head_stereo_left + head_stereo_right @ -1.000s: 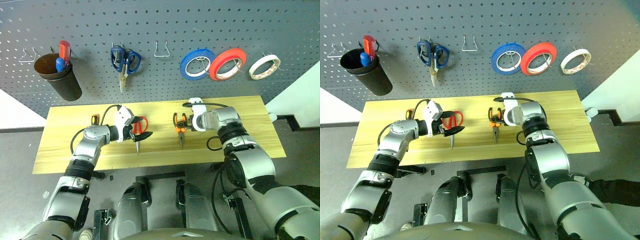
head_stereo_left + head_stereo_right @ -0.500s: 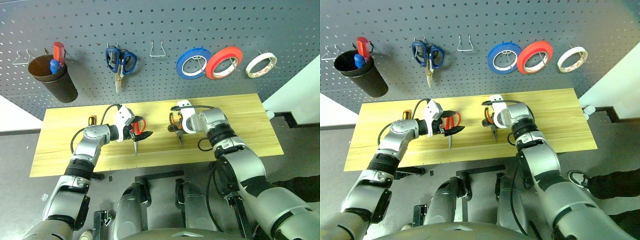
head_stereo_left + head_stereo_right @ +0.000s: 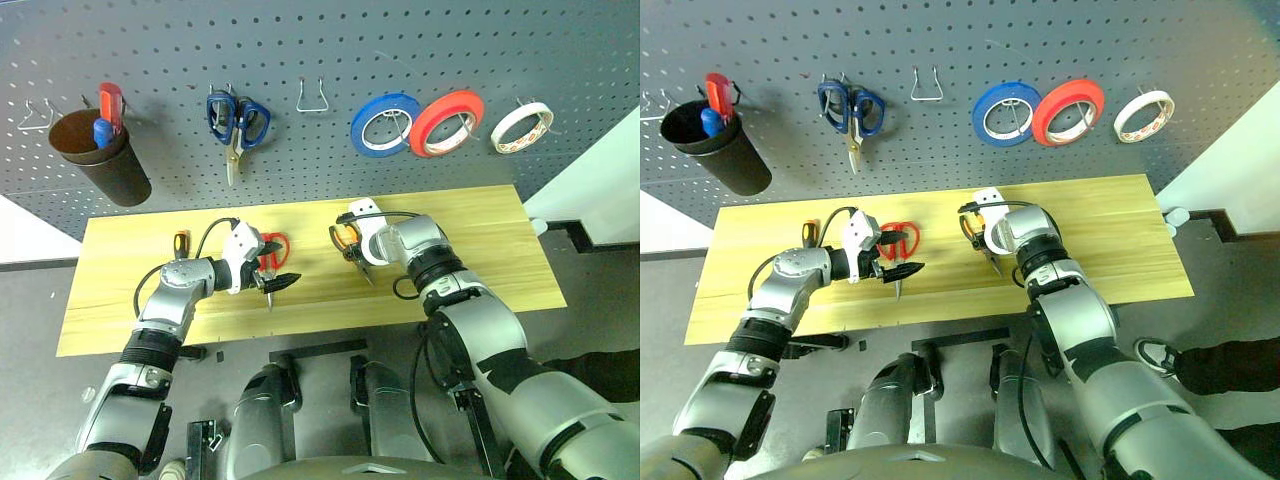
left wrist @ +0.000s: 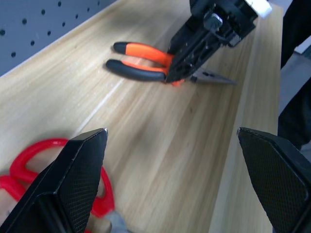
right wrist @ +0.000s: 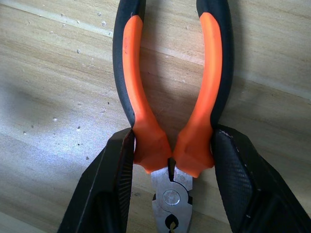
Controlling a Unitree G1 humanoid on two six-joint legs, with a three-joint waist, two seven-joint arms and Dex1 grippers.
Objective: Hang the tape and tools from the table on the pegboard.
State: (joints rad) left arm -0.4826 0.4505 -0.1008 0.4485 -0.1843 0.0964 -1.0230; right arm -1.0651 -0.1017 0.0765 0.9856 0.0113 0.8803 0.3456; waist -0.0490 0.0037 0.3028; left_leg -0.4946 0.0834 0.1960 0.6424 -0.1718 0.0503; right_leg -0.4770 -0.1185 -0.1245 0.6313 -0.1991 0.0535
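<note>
Orange-and-black pliers [image 5: 132,87] lie flat on the wooden table [image 3: 480,250], right of centre. My right gripper [image 3: 352,246] points down over them, shut on both handles just above the pivot. Left of centre lie red-handled scissors [image 3: 274,246], blades toward the front edge. My left gripper [image 3: 281,281] hovers open just above the blades, and the red loops [image 4: 29,162] sit beside one finger. A small screwdriver [image 3: 181,242] lies further left. The whitish tape [image 3: 525,126] hangs at the far right of the grey pegboard [image 3: 320,40].
On the pegboard hang a black cup [image 3: 105,165] holding red and blue handles, blue scissors [image 3: 236,122], an empty wire hook [image 3: 312,97], a blue roll [image 3: 385,125] and a red roll [image 3: 450,122]. The right end of the table is bare wood.
My right gripper has shifted left from beside the pliers to over them and closed onto their handles. The left gripper has stayed open by the red scissors. The camera view has shifted a little.
</note>
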